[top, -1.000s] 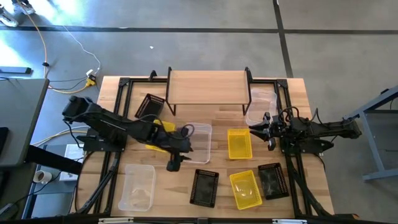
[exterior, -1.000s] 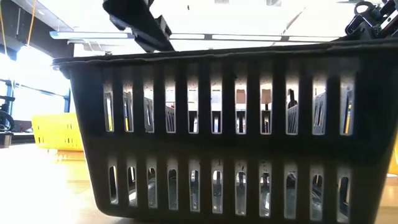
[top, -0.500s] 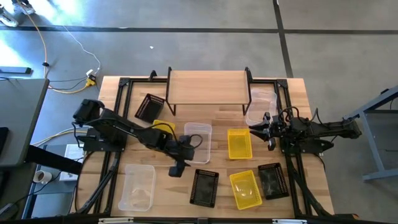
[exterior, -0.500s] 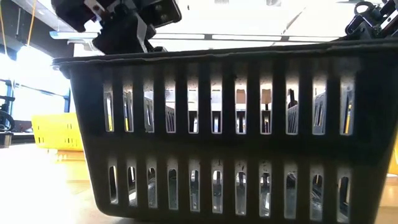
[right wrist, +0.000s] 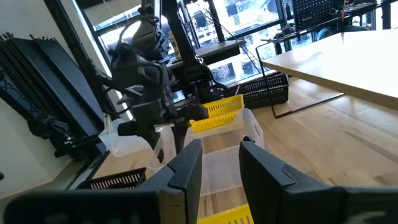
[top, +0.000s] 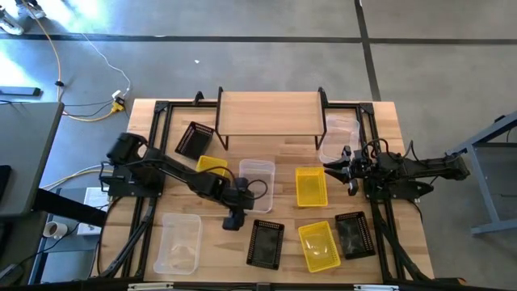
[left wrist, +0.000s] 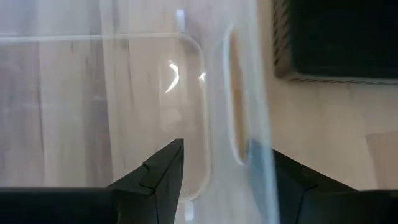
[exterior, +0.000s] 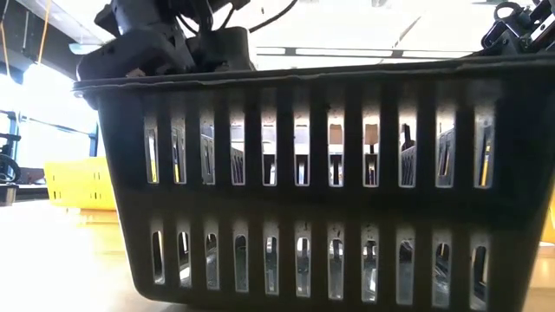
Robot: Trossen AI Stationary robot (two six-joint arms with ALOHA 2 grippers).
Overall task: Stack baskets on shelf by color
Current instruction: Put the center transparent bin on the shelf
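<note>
Since one second ago, the left arm has moved almost straight down; the left gripper now stands at the near end of the clear basket in the middle of the bench, instead of higher above that end. Nothing else has changed place.

In the left wrist view the two dark fingers stand apart, one on each side of the clear basket's end wall, not yet pressed on it as far as I can tell. The wall is transparent and blurred, so real contact is hard to judge.

The right gripper waits near the right edge of the bench, its fingers a little apart and holding nothing.

The shelf stands at the far edge of the bench, and its plank top carries no basket. One black basket lies by its left legs, one clear basket by its right legs. A yellow basket is partly hidden under the left arm. Another yellow basket lies right of the middle clear one. Along the near edge are a clear basket, a black one, a yellow one and a black one.

The low view is almost filled by the mesh wall of a black basket; the left arm's wrist and part of the right gripper show above its rim.
</note>
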